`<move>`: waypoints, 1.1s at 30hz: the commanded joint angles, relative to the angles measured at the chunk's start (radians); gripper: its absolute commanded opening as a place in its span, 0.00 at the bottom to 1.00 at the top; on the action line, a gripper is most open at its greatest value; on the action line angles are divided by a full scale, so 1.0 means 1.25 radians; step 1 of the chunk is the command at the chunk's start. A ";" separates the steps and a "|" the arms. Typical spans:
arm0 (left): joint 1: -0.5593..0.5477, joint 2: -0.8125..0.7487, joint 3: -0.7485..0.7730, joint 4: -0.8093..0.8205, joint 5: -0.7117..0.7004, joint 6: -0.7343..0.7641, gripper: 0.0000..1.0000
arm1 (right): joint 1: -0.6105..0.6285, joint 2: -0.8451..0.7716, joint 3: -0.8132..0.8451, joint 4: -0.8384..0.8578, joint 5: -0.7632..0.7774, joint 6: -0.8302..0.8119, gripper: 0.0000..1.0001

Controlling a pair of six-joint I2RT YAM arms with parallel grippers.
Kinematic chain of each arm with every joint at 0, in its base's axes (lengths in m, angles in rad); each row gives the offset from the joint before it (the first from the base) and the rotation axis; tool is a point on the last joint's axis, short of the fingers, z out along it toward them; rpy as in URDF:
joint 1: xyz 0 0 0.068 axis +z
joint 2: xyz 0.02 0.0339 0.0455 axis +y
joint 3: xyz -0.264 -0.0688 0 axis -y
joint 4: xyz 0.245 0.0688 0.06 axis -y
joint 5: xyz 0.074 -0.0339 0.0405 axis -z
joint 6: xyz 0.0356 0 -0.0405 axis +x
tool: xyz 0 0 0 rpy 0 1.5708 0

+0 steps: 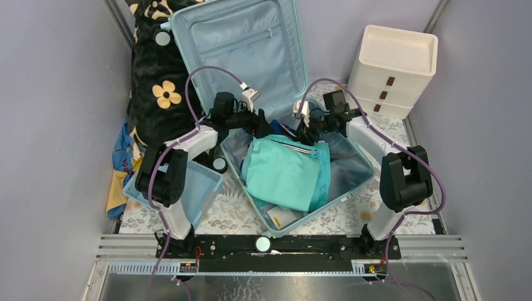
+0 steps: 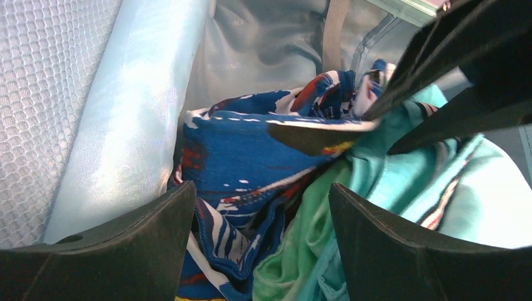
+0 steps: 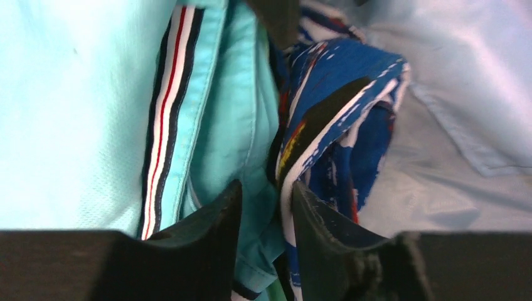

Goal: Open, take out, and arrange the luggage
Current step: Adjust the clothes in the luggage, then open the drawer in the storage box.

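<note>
Wrist views: left hand (image 2: 260, 194) wide apart above patterned cloth (image 2: 238, 157); right hand (image 3: 266, 188) narrowly apart astride it.

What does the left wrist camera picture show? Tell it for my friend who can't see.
The left gripper's open black fingers hover over a crumpled blue patterned cloth beside a teal garment, inside the luggage. Its grey lining with a strap lies behind, and the right gripper reaches in from the upper right.

luggage (image 1: 238, 44) | aqua hard-shell | open, lid up | base flat, ctr
</note>
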 commanded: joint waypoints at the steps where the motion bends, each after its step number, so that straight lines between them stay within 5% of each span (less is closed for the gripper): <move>1: -0.007 -0.055 -0.004 0.029 -0.018 0.001 0.84 | -0.051 -0.027 0.096 -0.026 -0.085 0.174 0.49; 6: -0.018 -0.150 0.021 -0.015 -0.182 0.008 0.85 | -0.108 -0.146 0.035 0.081 -0.007 0.235 0.67; 9: -0.018 -0.195 0.035 -0.008 -0.223 0.000 0.86 | -0.149 -0.230 -0.061 0.266 0.092 0.390 0.96; 11: -0.017 -0.219 0.036 0.011 -0.250 -0.028 0.87 | -0.184 -0.262 -0.116 0.386 0.190 0.509 1.00; 17: -0.001 -0.289 -0.040 0.130 -0.264 -0.148 0.89 | -0.323 -0.249 -0.144 0.401 0.310 0.726 0.98; 21: 0.011 -0.318 -0.095 0.178 -0.266 -0.189 0.90 | -0.380 -0.234 -0.204 0.445 0.450 0.802 0.79; 28: 0.020 -0.316 -0.104 0.184 -0.238 -0.227 0.90 | -0.466 -0.029 -0.162 0.497 0.464 0.745 0.58; 33: 0.019 -0.309 -0.110 0.188 -0.237 -0.256 0.90 | -0.482 0.129 -0.058 0.567 0.435 0.643 0.54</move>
